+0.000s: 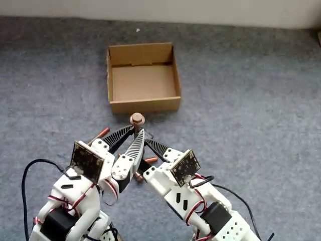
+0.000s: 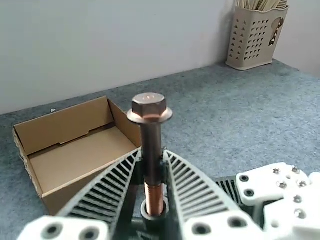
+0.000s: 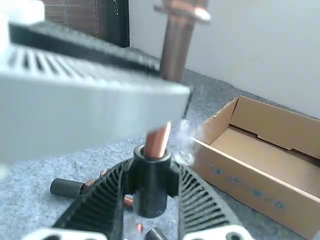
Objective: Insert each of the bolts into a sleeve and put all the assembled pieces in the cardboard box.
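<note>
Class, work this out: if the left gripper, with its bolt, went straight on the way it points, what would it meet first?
Most likely the near wall of the cardboard box, just beyond the left gripper and its bolt; depth is hard to judge.

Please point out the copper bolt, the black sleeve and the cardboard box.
Copper hex-head bolt point(image 2: 151, 109): left wrist view, on the head.
Black cylindrical sleeve point(image 3: 151, 185): right wrist view, on the side wall.
Brown cardboard box point(image 1: 145, 105): high view, on the front wall.

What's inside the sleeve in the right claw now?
The bolt, gripped by the left claw, has its copper tip in the mouth of the black sleeve. How deep it reaches is hidden by the sleeve wall.
</note>
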